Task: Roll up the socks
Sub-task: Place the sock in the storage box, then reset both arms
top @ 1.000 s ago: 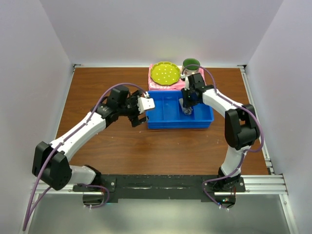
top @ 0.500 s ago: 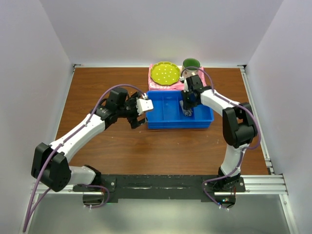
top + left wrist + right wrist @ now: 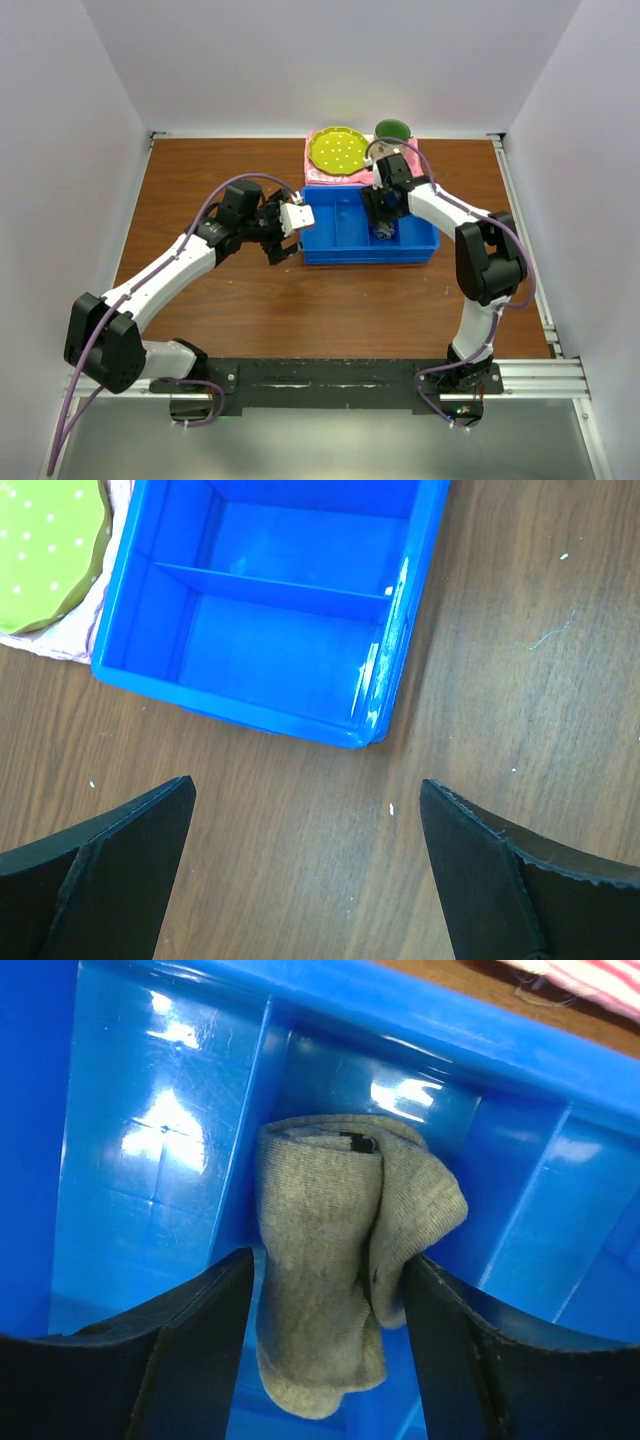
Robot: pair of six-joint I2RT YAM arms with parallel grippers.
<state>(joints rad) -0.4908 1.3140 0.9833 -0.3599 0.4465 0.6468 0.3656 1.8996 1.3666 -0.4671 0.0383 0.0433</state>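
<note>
Socks [image 3: 330, 1250]: grey bundle on floor of blue bin [image 3: 130, 1110]; right hand [image 3: 328, 1265] partly open, fingers astride it, not clamped.
Left wrist: left hand [image 3: 305, 785] wide open, empty, over counter [image 3: 520, 680] beside bin.
Overhead: green plate [image 3: 336, 150] behind bin.

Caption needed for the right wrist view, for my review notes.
Rolled grey sock lying in a compartment of the blue bin, the right claw parted, one finger on either side of it.

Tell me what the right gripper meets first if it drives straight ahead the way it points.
The right gripper would first meet the rolled grey sock between its jaws, then likely the blue bin floor; depth is unclear.
</note>
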